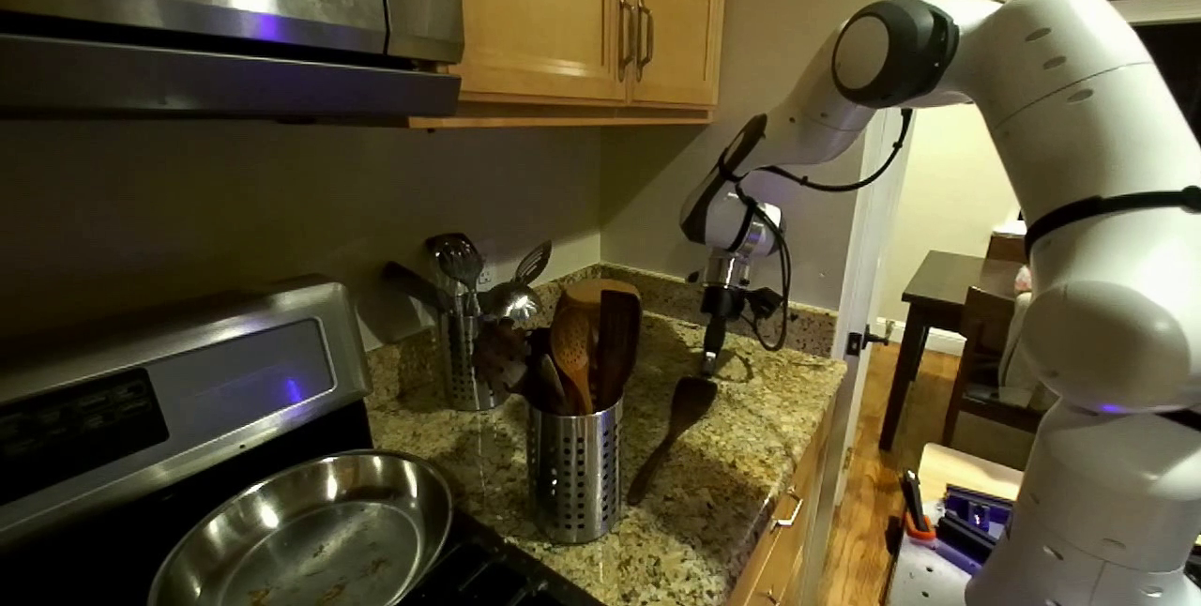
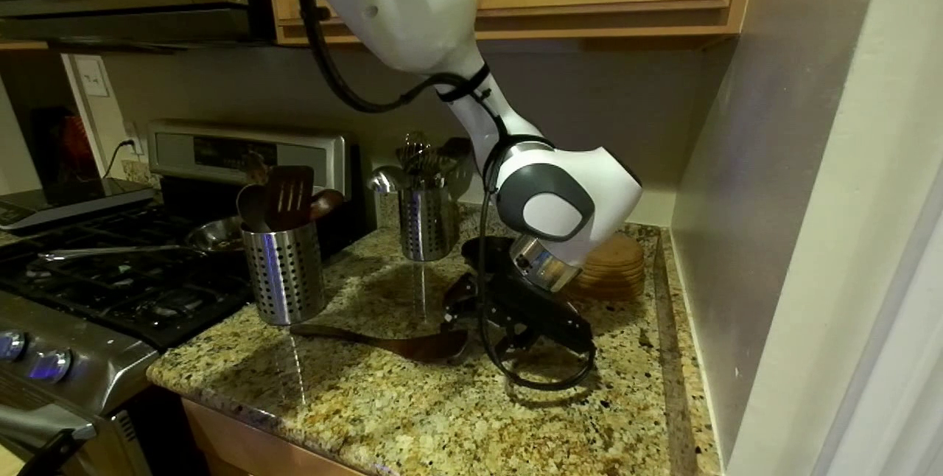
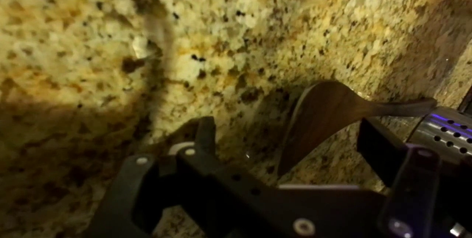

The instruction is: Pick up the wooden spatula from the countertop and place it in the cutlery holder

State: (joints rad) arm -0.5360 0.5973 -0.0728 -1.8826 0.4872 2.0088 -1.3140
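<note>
The white Panda arm (image 2: 420,12) arches over the granite countertop (image 2: 442,424), its black Robotiq gripper (image 3: 287,132) hanging low at the head end of a dark-brown wooden spatula (image 2: 401,345). Its fingers (image 3: 205,135) stand well apart and grip nothing; in the wrist view the spatula's flat head shows in the gap between them, and I can't tell whether either one brushes it.

The spatula lies on the countertop, its thin handle running back to just beside the foot of a perforated steel cutlery holder (image 1: 574,475). That holder stands upright near the edge of the gas range (image 2: 96,358), crowded with wooden tools: a slotted dark turner (image 2: 288,200) and a paler spoon (image 1: 570,348) both rise above its rim. Deeper in, toward the wall, another perforated steel cup (image 2: 425,229) carries a wire whisk (image 1: 457,259) and a shiny ladle (image 1: 513,302).

In the corner behind the gripper, seen in an exterior view, sits a stack of round wooden pieces (image 2: 611,270). A black cable (image 2: 482,277) drops from the arm and loops round beside the gripper, down close to the countertop; whether it touches is hard to say. On the range rests a stainless-steel frying pan (image 1: 300,540), brown marks on its bottom. Over the range hangs a microwave (image 1: 300,10), and next to that are light wooden cabinets (image 1: 535,24), doors closed, while through the doorway stands a dark table (image 1: 957,278)
</note>
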